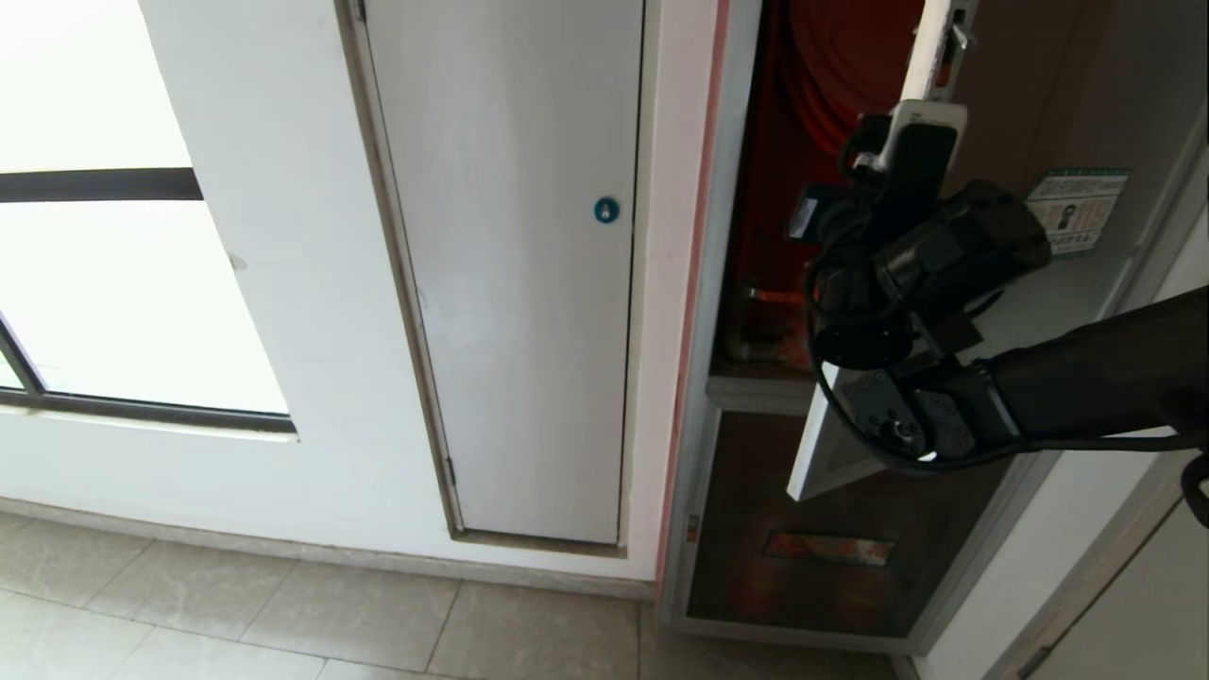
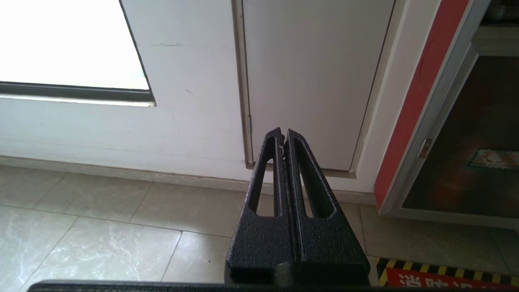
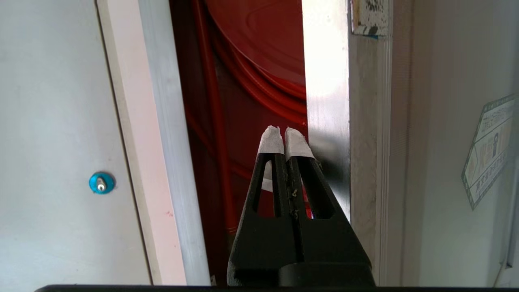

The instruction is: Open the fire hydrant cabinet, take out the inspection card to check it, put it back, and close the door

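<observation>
Pinched shut and empty, the left gripper (image 2: 284, 136) hangs low, pointing at the white panel (image 1: 510, 283). Further right, the right gripper (image 3: 284, 138), tips together, reaches up beside the door (image 3: 326, 121) edge of the open fire hydrant cabinet (image 1: 718, 312).

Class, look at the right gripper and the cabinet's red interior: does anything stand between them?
Nothing visible does. The right gripper, jaws shut, points through the gap into the fire hydrant cabinet; the door edge stands just beside it, half open.

surface: beige tiled floor (image 1: 283, 614) | on it: yellow-black hazard-striped red marking (image 2: 446, 275) by fire hydrant cabinet (image 1: 704, 425)
</observation>
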Tool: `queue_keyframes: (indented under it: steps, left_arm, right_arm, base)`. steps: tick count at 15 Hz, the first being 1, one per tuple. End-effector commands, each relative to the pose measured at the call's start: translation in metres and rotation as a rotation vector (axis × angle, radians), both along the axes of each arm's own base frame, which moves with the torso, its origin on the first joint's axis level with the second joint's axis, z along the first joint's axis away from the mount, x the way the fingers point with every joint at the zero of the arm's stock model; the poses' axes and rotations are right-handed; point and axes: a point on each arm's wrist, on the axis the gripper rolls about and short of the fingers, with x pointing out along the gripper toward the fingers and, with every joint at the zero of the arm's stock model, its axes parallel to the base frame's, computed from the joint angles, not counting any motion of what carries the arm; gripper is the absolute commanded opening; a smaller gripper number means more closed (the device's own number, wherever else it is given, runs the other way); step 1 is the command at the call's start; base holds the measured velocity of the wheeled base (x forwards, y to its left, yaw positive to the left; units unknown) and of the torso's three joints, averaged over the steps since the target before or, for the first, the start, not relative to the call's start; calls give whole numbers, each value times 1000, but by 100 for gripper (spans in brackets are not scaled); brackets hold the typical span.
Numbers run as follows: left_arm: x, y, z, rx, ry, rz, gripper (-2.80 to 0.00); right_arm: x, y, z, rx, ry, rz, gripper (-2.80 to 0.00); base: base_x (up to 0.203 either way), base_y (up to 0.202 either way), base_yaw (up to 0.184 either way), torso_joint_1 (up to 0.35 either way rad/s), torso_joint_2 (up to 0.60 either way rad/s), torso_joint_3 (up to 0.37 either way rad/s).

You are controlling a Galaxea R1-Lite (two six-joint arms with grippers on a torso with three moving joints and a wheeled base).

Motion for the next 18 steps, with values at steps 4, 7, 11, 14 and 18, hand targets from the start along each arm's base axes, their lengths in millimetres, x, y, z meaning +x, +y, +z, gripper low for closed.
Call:
queue_keyframes:
  steps: [4, 7, 11, 14, 18]
  left_arm:
    - [0, 0, -2, -1, 5, 1, -280]
    - [0, 0, -2, 0, 5, 1, -280]
    - [0, 0, -2, 0, 5, 1, -280]
    - [0, 0, -2, 0, 5, 1, -280]
    - [0, 0, -2, 0, 5, 1, -280]
  right_arm:
    - [-20, -9, 6, 17, -5, -13, -280]
    - [-28, -13, 4, 14, 7, -16, -280]
    - [-43, -20, 12, 22, 4, -20, -280]
    - [-58, -26, 16, 22, 5, -20, -280]
    - [-75, -34, 20, 24, 4, -20, -280]
  base:
    - [0, 0, 0, 0, 0, 0]
    - [0, 0, 0, 0, 0, 0]
    - [0, 0, 0, 0, 0, 0]
    - [0, 0, 0, 0, 0, 0]
    - [0, 0, 0, 0, 0, 0]
